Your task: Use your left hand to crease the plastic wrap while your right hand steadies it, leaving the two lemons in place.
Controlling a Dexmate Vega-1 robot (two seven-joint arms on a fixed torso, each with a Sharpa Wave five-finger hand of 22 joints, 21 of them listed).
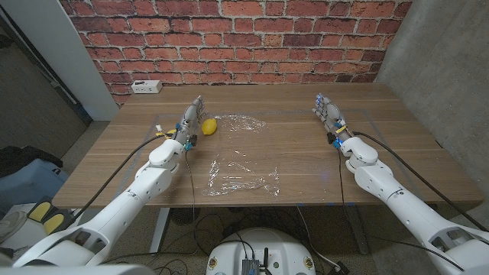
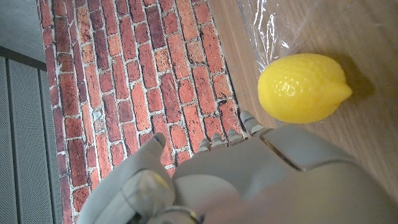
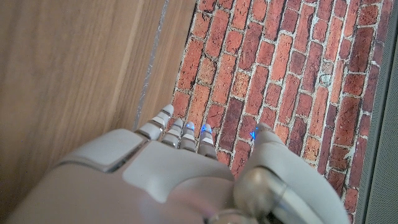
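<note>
Yellow lemon [image 1: 207,125], clear plastic wrap [image 1: 243,174], brown wooden table [image 1: 306,153], red brick wall [image 1: 229,38].

In the head view the plastic wrap [image 1: 243,174] is so clear that its edges are hard to trace on the desk [image 1: 306,164], and its crinkled top is at 3 o'clock of the lemon [image 1: 207,125]. The left robot hand [image 1: 191,118] is beside that lemon. In the left wrist view the wrap [image 2: 273,25] is cut off by the picture's edge.

Even indoor light, sharp pics, glare on plastic wrap [image 1: 243,174], soft shadow beside lemon [image 2: 303,87].
</note>
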